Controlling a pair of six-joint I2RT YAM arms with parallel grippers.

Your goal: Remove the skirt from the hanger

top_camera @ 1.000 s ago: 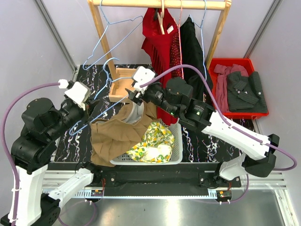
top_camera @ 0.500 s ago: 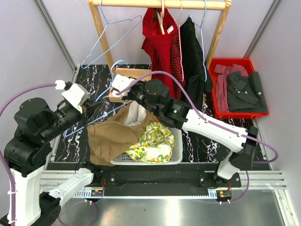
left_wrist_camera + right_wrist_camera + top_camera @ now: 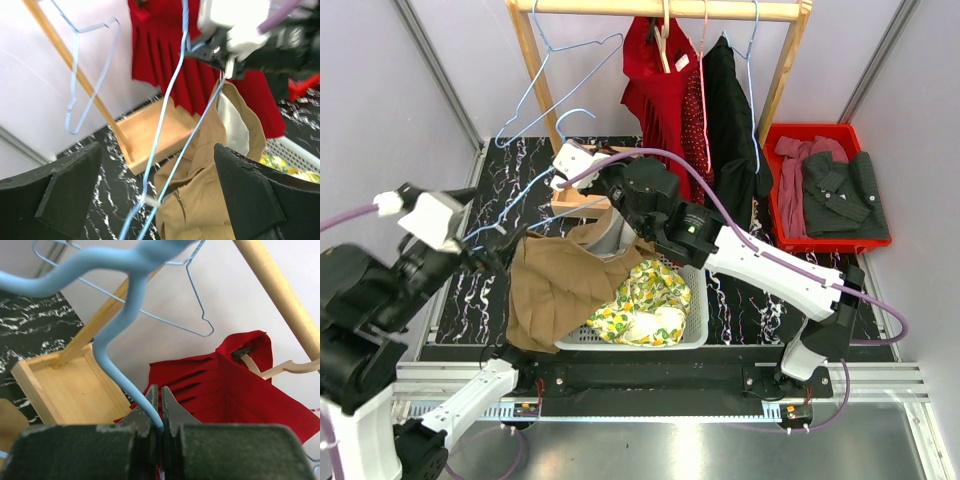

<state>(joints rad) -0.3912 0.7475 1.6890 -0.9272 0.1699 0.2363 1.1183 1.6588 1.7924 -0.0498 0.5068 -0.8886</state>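
Note:
The tan skirt hangs below the light blue wire hanger and drapes over the near left corner of the white basket. My right gripper is shut on the hanger's neck just under its hook, and the right wrist view shows the jaws pinching the blue wire. My left gripper stands wide open at the hanger's lower left end. In the left wrist view the hanger wires and the skirt lie between the spread fingers, untouched. A small white clip sits beside the skirt's edge.
The wooden rack holds a red dress, a black garment and bare blue hangers. Its wooden base box is behind the skirt. A yellow floral cloth lies in the basket. A red bin of clothes is right.
The right gripper closed on the hanger's neck and moved it back toward the rack. The left gripper opened, let go of the hanger and drew back to the left.

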